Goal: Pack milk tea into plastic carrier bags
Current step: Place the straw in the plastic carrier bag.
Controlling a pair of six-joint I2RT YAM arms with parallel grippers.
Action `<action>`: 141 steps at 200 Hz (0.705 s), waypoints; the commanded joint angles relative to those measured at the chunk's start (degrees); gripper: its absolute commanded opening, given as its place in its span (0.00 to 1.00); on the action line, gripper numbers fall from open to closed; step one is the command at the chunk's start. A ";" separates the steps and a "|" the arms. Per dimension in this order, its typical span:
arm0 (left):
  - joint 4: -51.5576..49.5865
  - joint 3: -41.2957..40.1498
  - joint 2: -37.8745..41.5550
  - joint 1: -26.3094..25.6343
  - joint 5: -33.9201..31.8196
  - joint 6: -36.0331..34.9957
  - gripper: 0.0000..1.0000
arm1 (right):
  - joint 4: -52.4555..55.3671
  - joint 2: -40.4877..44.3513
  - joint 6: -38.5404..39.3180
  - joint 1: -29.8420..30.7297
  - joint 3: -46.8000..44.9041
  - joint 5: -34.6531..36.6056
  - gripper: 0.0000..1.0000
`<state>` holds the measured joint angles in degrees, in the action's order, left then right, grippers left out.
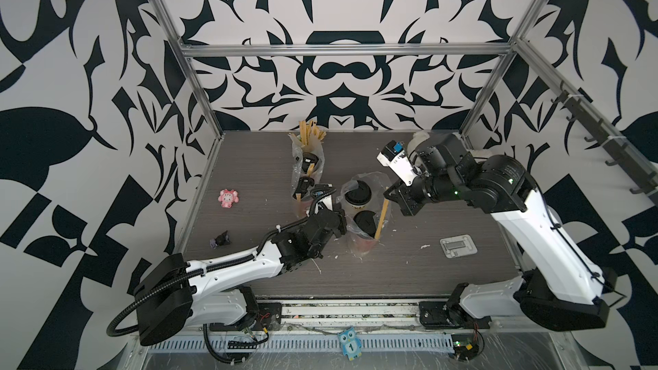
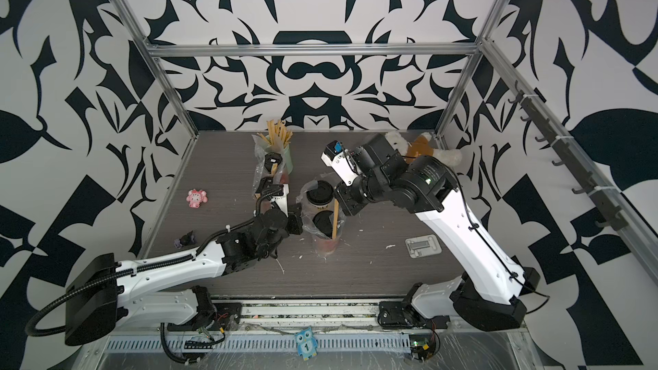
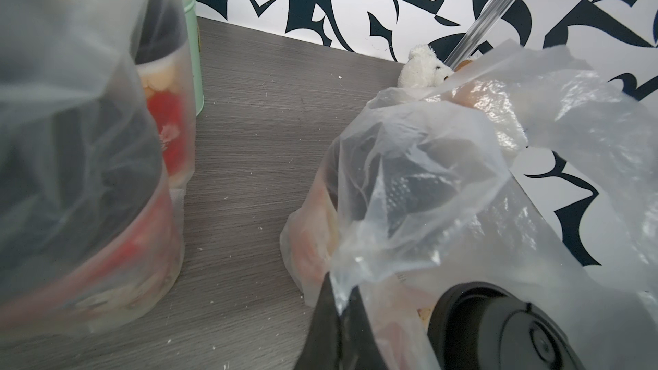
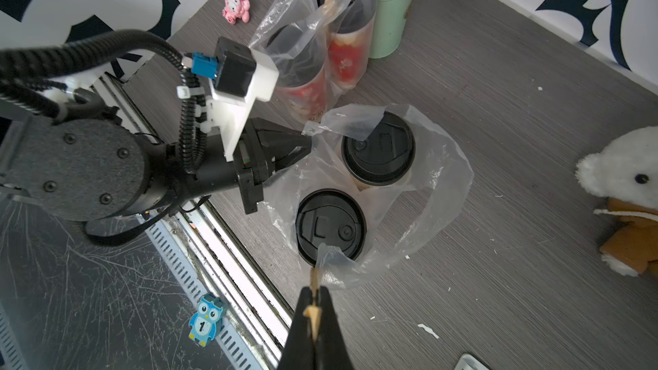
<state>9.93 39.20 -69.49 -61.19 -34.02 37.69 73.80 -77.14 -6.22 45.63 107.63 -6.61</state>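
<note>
We log 2 black-lidded milk tea cups (image 4: 378, 147) upright inside the near carrier bag (image 4: 448, 179), mid-tabletop (image 4: 516, 76). The left gripper (image 4: 309, 144) is clenched on that bag's rim. The right gripper (image 4: 315, 300) is clamped on a brown stick (image 4: 314, 316) whose other end meets the bag's edge. 2 red-sleeved cups (image 4: 345, 55) stand in the far carrier bag (image 4: 285, 12), just beside the mint-green holder (image 4: 391, 19).

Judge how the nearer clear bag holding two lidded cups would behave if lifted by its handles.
The bag looks thin and crinkled, so it would probably sag and stretch where the left gripper pinches its rim. Its two cups stand tall and loose inside, so they may lean or tip together.
</note>
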 commanded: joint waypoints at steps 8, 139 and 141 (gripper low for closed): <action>-0.88 1.07 0.99 0.02 0.27 0.50 0.00 | -5.15 1.95 0.78 0.34 -0.83 1.96 0.00; -2.06 1.76 0.79 0.02 0.62 0.63 0.00 | -13.73 7.59 0.24 3.49 -12.76 -5.58 0.00; -2.03 1.80 0.79 0.04 0.62 0.63 0.00 | -13.83 7.72 0.24 3.57 -12.81 -5.31 0.00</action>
<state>8.62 39.20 -69.45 -61.19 -33.71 37.71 62.83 -71.85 -5.87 48.21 95.94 -12.36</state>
